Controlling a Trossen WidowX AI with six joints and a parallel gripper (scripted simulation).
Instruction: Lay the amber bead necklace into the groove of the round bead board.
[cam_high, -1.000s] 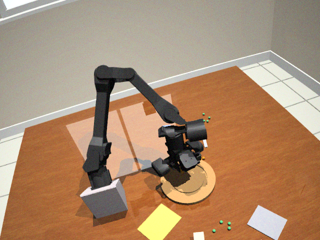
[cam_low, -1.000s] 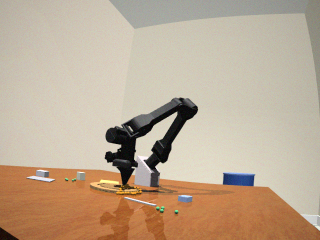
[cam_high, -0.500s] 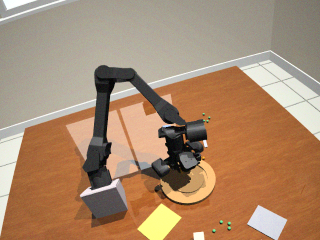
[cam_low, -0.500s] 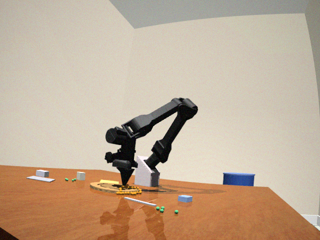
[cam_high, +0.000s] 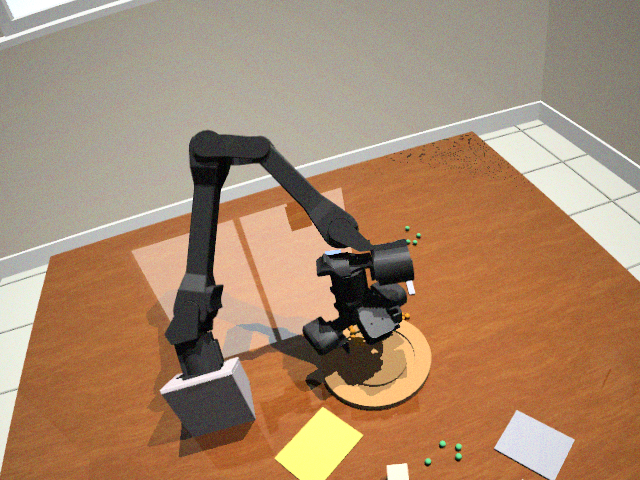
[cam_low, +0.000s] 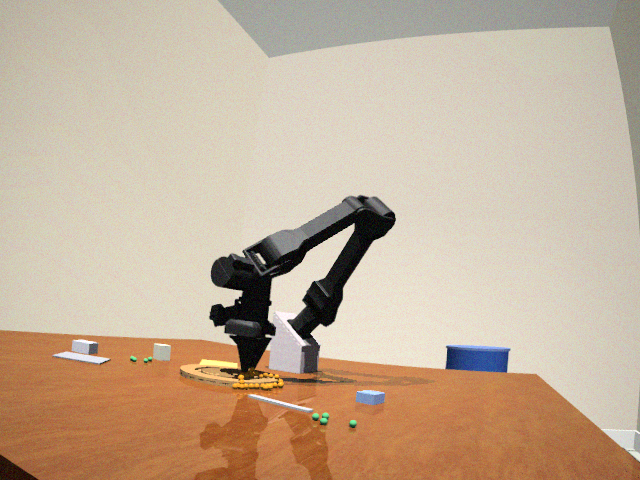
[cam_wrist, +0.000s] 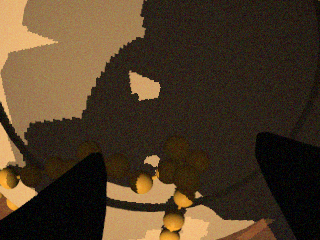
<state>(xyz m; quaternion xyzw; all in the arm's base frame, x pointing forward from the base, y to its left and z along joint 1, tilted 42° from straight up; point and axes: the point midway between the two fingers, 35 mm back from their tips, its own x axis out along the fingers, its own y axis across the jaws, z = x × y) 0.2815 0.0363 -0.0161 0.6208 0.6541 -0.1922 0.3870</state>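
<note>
One round bead board (cam_high: 416, 367) and one amber bead necklace (cam_low: 256, 383) sit mid-counter (cam_high: 516, 289). Two clusters of green beads (cam_high: 443, 452) show: four near the front edge, four (cam_high: 412, 235) toward the back. One yellow sheet (cam_high: 318, 444), one blue tub (cam_low: 477, 358).

Arm (cam_high: 204, 217) bent over — hand (cam_wrist: 180, 214) pointing down, fingers apart.
</note>
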